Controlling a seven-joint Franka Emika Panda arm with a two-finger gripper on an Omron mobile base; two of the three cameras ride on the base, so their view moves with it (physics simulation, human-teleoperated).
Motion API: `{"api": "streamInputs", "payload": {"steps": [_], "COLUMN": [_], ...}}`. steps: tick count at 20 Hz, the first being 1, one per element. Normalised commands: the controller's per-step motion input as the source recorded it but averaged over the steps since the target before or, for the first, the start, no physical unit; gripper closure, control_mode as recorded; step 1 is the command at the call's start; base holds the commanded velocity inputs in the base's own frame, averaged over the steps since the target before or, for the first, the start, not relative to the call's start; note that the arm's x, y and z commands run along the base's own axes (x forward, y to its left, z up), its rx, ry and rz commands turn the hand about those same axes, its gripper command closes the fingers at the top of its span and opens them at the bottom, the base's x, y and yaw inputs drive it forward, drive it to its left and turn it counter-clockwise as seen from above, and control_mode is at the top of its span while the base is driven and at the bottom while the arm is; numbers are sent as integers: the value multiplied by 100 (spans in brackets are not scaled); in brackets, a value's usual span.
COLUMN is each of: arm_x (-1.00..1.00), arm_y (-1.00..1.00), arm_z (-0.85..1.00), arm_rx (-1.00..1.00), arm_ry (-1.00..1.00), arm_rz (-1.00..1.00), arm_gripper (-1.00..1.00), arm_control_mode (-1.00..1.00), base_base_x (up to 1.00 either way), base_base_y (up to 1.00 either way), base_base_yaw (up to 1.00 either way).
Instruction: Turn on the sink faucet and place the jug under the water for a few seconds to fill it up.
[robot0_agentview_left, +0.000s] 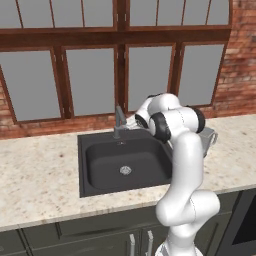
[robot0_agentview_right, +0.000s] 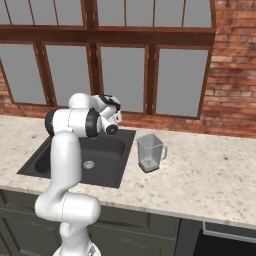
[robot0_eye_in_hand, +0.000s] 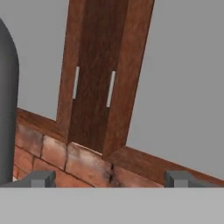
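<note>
The grey sink faucet (robot0_agentview_left: 119, 123) stands at the back rim of the black sink (robot0_agentview_left: 100, 162), and no water runs from it. My gripper (robot0_agentview_left: 130, 122) hovers just right of the faucet post, pointing at the back wall. In the hand view the gripper (robot0_eye_in_hand: 109, 179) is open, its fingertips (robot0_eye_in_hand: 43, 178) wide apart with nothing between them, and the faucet post (robot0_eye_in_hand: 6, 100) rises at the left edge. The clear jug (robot0_agentview_right: 149, 152) stands upright on the counter right of the sink (robot0_agentview_right: 107, 150), handle to the right. The arm largely hides the jug (robot0_agentview_left: 210, 136) in the left base view.
A speckled stone counter (robot0_agentview_left: 40, 175) surrounds the sink. Behind it run a low brick ledge (robot0_eye_in_hand: 52, 153) and a wood-framed window (robot0_eye_in_hand: 100, 74), close in front of the hand. A brick wall (robot0_agentview_right: 235, 70) stands at the right.
</note>
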Motion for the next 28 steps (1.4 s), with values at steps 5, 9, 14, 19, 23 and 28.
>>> {"api": "streamInputs", "payload": {"steps": [5, 9, 14, 19, 23, 28], "arm_x": [39, 25, 1, 0, 0, -2], "arm_y": [0, -22, -92, -100, -100, -100], "arm_z": [-41, -47, -29, -21, -16, -15], "arm_rx": [0, -4, -4, -3, -2, -2], "arm_ry": [0, 1, 8, 9, 9, 8], "arm_rz": [-9, -11, -9, -5, -2, -1], "arm_gripper": [-100, -100, -100, -100, -100, -100], "arm_control_mode": [-100, -100, -100, -100, -100, -100], "base_base_x": [0, 0, 0, 0, 0, 0], "base_base_y": [0, 0, 0, 0, 0, 0], "base_base_yaw": [0, 0, 0, 0, 0, 0]}}
